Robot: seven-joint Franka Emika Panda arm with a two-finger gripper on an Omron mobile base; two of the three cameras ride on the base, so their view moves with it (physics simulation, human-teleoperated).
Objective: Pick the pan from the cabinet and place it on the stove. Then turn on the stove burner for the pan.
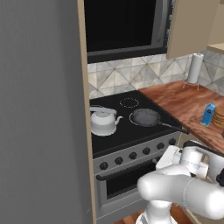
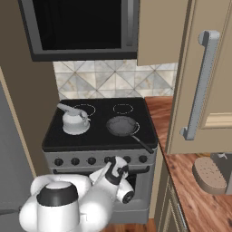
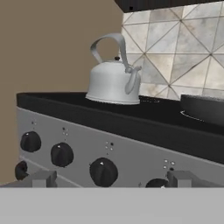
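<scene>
**Ana:** Look at your gripper (image 3: 107,179) first. Its two fingers stand wide apart and there is nothing between them. It hangs low, right in front of the stove (image 3: 131,151), facing the row of knobs (image 3: 103,171).

**Ben:** So the pan part is done?

**Ana:** I think so. The pan (image 1: 146,117) sits on the front right ring of the black glass top, with its long handle (image 1: 174,127) poking out toward the wooden counter (image 1: 183,103). The white kettle (image 1: 103,121) stands on the front left ring, apart from the pan.

**Ben:** Then you need a knob next. Which one?

**Ana:** That is the tricky bit. The pan is on the right side, so its knob is most likely one toward the right end of the row, but I cannot read the little marks above them. The knob right in the middle between your fingers may be the wrong one.

**Ben:** How should you grab it?

**Ana:** Line up square with the knob, slide your fingers around it, one on each side, squeeze gently, then twist slowly. Don't bump the oven door handle (image 1: 127,170) below.
</scene>
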